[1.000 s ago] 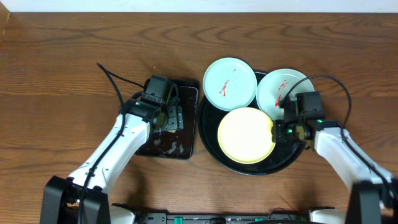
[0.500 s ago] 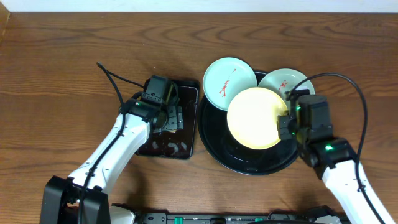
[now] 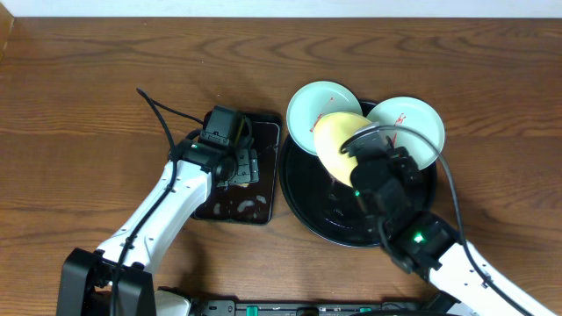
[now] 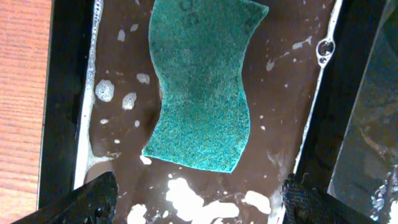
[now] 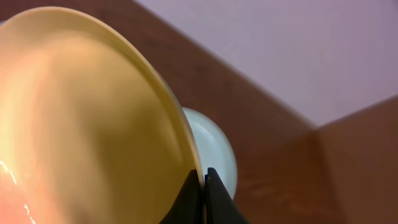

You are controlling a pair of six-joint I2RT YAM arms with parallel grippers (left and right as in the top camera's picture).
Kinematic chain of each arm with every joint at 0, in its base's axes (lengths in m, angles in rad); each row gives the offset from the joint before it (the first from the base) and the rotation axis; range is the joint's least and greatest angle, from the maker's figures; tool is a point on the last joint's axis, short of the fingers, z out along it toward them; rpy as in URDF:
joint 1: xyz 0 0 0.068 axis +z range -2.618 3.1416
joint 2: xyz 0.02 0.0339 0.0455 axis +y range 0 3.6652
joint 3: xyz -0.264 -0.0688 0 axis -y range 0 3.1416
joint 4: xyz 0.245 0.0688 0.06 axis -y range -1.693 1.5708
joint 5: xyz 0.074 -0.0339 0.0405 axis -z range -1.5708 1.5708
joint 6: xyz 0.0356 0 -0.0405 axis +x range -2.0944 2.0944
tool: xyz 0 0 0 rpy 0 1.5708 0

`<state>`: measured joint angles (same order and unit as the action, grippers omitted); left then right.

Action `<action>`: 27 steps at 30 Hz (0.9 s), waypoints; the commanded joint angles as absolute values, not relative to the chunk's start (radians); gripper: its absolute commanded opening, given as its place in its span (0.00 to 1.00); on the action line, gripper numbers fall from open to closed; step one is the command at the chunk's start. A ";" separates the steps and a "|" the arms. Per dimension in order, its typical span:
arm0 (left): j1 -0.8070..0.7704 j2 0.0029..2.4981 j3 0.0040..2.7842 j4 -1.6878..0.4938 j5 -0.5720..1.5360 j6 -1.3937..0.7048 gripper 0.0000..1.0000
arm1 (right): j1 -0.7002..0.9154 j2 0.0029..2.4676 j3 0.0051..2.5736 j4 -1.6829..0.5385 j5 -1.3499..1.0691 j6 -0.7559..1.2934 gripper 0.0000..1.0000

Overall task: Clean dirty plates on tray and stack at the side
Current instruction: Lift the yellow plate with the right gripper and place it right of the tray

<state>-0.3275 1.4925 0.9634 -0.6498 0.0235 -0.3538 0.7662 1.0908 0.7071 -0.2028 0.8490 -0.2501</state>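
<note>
My right gripper (image 3: 356, 168) is shut on the rim of the pale yellow plate (image 3: 336, 142) and holds it tilted on edge above the round black tray (image 3: 303, 206). In the right wrist view the fingers (image 5: 203, 180) pinch the yellow plate (image 5: 81, 118). Two pale blue-white plates with red smears sit at the tray's back: one at the left (image 3: 307, 110), one at the right (image 3: 411, 118). My left gripper (image 4: 199, 202) is open above the green sponge (image 4: 202, 81), apart from it.
The sponge lies in a small rectangular black tray (image 3: 250, 206) with brown soapy water, just left of the round tray. A black cable (image 3: 158, 114) trails over the table behind my left arm. A pale plate (image 5: 214, 146) shows behind the yellow one.
My right arm has lifted the yellow plate off the round tray, tipped it on edge and carried it left and back. My left arm has not moved.
</note>
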 commanded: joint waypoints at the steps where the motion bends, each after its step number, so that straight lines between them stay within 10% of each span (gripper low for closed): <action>1: -0.326 1.496 0.964 -0.650 0.015 -0.342 0.85 | 0.816 1.088 0.722 -0.175 1.019 -0.427 0.01; 18: -0.326 1.496 0.964 -0.646 0.015 -0.342 0.85 | 0.838 1.107 0.722 -0.061 1.126 -0.479 0.01; 27: -0.326 1.496 0.964 -0.647 0.015 -0.342 0.85 | 0.587 1.110 0.722 -0.256 0.789 0.258 0.01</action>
